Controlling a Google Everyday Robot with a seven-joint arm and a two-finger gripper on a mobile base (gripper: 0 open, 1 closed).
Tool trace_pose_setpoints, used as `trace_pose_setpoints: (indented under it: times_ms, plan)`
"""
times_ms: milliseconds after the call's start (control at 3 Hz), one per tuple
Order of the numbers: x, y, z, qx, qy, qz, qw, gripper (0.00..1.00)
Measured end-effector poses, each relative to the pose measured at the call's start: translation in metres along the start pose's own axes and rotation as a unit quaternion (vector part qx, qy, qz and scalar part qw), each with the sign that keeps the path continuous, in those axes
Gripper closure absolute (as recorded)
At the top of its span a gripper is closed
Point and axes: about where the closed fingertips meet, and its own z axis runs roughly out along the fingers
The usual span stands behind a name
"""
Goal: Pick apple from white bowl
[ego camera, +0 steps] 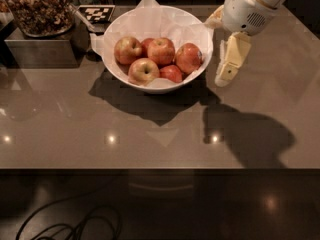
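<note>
The pincer (226, 71), apart or together I cannot tell, hangs just outside the white bowl (165, 88), the apple (189, 57) close to its left, across the rim.

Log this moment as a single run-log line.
stage: pre-grasp | gripper: right of white bowl, outside its rim | apple: in bowl with other apples, not yet held

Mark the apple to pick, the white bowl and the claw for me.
apple (188, 57), camera view: middle of the rightmost apple's skin.
white bowl (162, 88), camera view: front outer wall.
claw (224, 77), camera view: lower tip, right of the bowl.
</note>
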Motion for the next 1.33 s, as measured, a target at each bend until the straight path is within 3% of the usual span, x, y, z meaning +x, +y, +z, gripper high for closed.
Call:
trace_pose_setpoints:
  times_ms: [667, 1000, 1333]
  plan:
    - [-0.057, -0.047, 0.031, -0.014, -0.004, -0.064, 0.9978, 0.0]
    - [-0.063, -0.053, 0.032, -0.005, -0.01, -0.066, 0.9978, 0.0]
    - [-0.053, -0.058, 0.041, 0.001, -0.02, -0.053, 0.9984, 0.0]
